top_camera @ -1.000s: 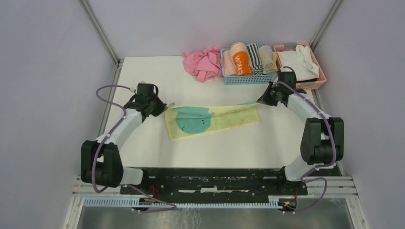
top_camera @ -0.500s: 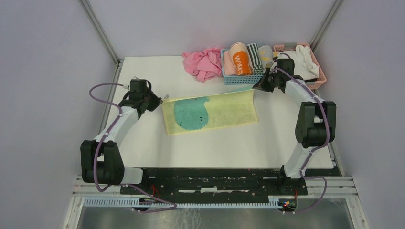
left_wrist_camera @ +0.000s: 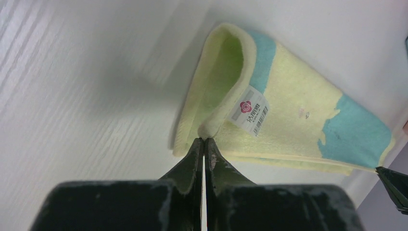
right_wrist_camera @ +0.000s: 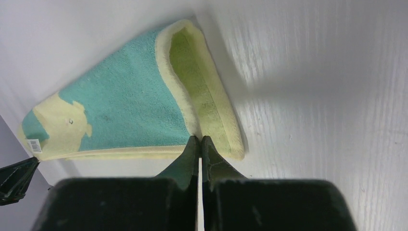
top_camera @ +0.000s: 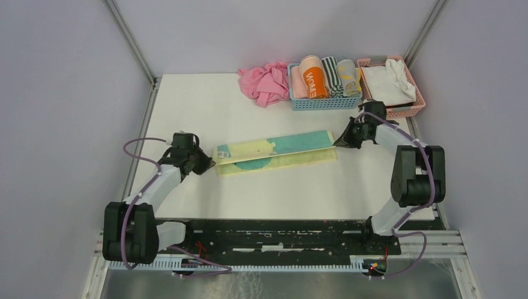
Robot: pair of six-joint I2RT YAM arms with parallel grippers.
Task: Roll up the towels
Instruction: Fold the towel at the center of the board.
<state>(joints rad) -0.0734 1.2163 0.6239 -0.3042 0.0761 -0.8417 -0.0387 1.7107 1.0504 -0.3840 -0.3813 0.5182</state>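
Note:
A pale yellow towel (top_camera: 274, 151) with a teal figure lies folded lengthwise into a long strip across the middle of the white table (top_camera: 205, 106). My left gripper (top_camera: 210, 163) is shut on the towel's left corner (left_wrist_camera: 210, 129), beside a white label (left_wrist_camera: 248, 111). My right gripper (top_camera: 338, 141) is shut on the right corner (right_wrist_camera: 195, 131), where the folded-over layer opens (right_wrist_camera: 192, 72). Each wrist view shows the other gripper's tip at the strip's far end. A grey towel with yellow marks (top_camera: 348, 77) stands rolled in the blue basket.
A crumpled pink cloth (top_camera: 265, 82) lies at the table's back edge. Beside it a blue basket (top_camera: 324, 102) holds several rolled towels, and a pink basket (top_camera: 403, 107) holds white cloth. Grey walls close in both sides.
Both grippers have carried the towel's far edge toward the near side and down, folding the spread towel in half lengthwise. The teal figure is now partly covered.

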